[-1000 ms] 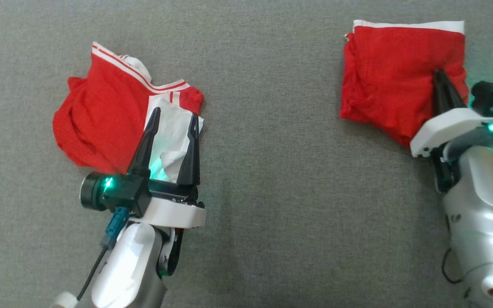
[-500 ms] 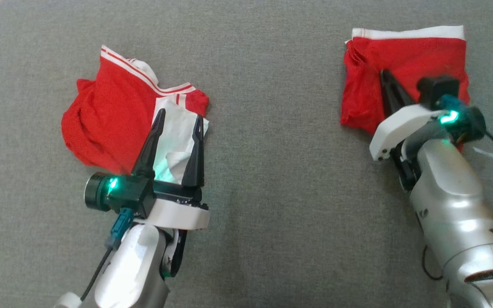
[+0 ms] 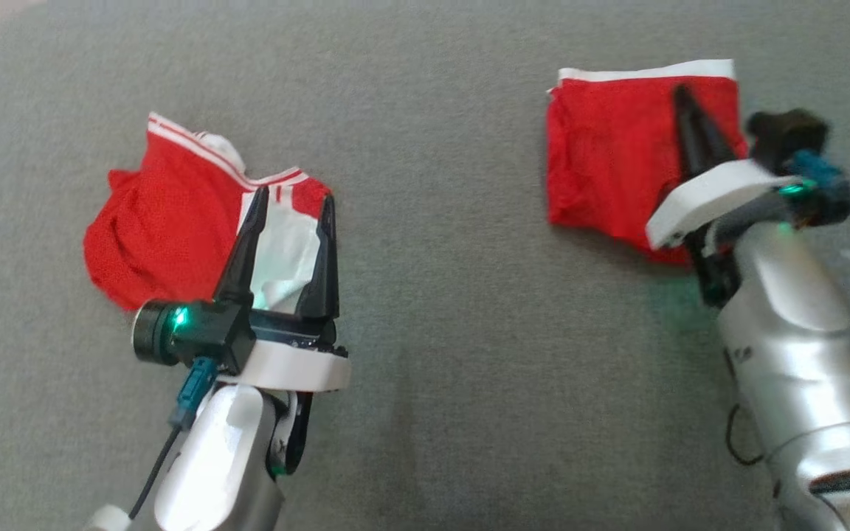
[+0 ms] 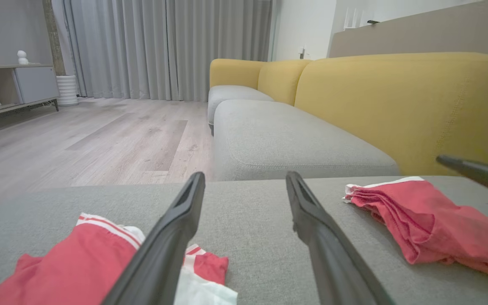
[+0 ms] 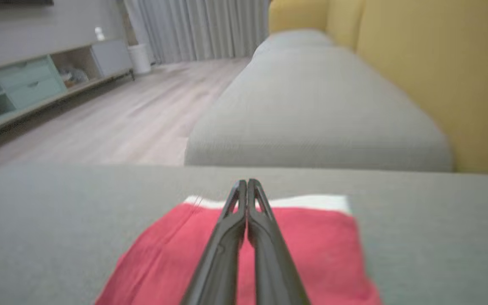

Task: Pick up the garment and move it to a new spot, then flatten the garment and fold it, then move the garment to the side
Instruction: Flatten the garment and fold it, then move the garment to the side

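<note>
Closest to me, my left gripper (image 3: 294, 195) stands wide open. Its two fingers straddle the white panel of the crumpled red garment (image 3: 159, 228), which lies at the left of the grey seat cushion (image 3: 432, 310). My right gripper (image 3: 682, 91) has its fingers pressed together over the folded red garment (image 3: 609, 162). That one lies at the right of the same cushion, white band on its far edge, well apart from the crumpled one. I cannot tell whether the fingers touch the cloth. The cushion is a flat grey weave. Beyond it sits a second grey seat (image 4: 286, 144) against a yellow backrest (image 4: 400, 106). Farther off are pale wood flooring (image 4: 100, 140), a low cabinet (image 4: 19, 84) and long grey curtains (image 4: 163, 46).
</note>
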Robot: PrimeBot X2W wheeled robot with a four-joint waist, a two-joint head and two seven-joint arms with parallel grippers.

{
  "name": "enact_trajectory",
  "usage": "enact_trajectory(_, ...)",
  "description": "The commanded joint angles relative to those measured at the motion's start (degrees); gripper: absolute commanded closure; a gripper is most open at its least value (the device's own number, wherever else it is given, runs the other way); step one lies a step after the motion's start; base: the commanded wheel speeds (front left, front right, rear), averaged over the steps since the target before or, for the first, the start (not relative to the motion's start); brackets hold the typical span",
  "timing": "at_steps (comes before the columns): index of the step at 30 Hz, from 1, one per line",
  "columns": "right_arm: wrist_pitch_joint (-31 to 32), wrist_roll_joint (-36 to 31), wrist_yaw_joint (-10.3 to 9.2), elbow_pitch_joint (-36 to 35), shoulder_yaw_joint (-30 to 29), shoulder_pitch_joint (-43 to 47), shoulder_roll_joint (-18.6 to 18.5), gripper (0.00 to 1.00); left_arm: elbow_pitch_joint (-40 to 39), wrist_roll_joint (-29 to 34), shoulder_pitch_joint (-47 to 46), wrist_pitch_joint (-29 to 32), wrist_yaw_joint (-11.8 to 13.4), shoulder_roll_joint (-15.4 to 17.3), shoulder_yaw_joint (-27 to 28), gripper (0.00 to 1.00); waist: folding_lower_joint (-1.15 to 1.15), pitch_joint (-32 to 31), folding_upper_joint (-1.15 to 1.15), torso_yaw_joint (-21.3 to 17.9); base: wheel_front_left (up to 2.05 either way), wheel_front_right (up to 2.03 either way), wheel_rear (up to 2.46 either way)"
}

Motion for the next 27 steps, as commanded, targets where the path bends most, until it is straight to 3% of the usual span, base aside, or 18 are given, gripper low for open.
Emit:
enact_trajectory(1, -0.73, 0.3, -0.04, -3.99, -0.53, 1.83, -0.07, 1.0, -2.09, 0.24, -0.23, -0.29, 0.16, 0.31, 2.13, 0.0, 0.0, -1.44, 0.0, -1.41, 0.0, 0.0, 0.0)
enact_trajectory(8, -0.75, -0.05, -0.04, -20.56, -6.06, 14.22, 0.57, 1.0, -2.32, 0.03, 1.87, -0.29, 0.51, 0.31, 3.32, 0.0, 0.0, -4.61, 0.0, -4.53, 0.0, 0.0, 0.0)
enact_trajectory(9, -0.75, -0.22, -0.04, -22.92, -6.66, 16.2, 0.8, 0.61, -2.32, 0.01, 2.22, -0.29, 0.53, 0.31, 3.51, 0.0, 0.0, -5.01, 0.0, -4.93, 0.0, 0.0, 0.0)
enact_trajectory(10, -0.75, -0.25, -0.04, -25.1, -7.08, 18.23, 1.03, 0.01, -2.35, -0.03, 2.58, -0.29, 0.54, 0.31, 3.66, 0.0, 0.0, -5.37, 0.0, -5.25, 0.0, 0.0, 0.0)
enact_trajectory(15, -0.76, -0.14, -0.04, -32.93, -7.52, 27.22, 1.61, 0.0, -2.32, -0.67, 4.31, -0.29, 0.32, 0.31, 3.98, 0.0, 0.0, -6.55, 0.0, -6.3, 0.0, 0.0, 0.0)
enact_trajectory(27, -0.76, 2.66, -0.04, -34.87, -6.53, 30.72, 1.68, 0.0, -1.87, -0.39, 5.06, -0.29, -0.09, 0.31, 4.27, 0.0, 0.0, -5.91, 0.0, -6.77, 0.0, 0.0, 0.0)
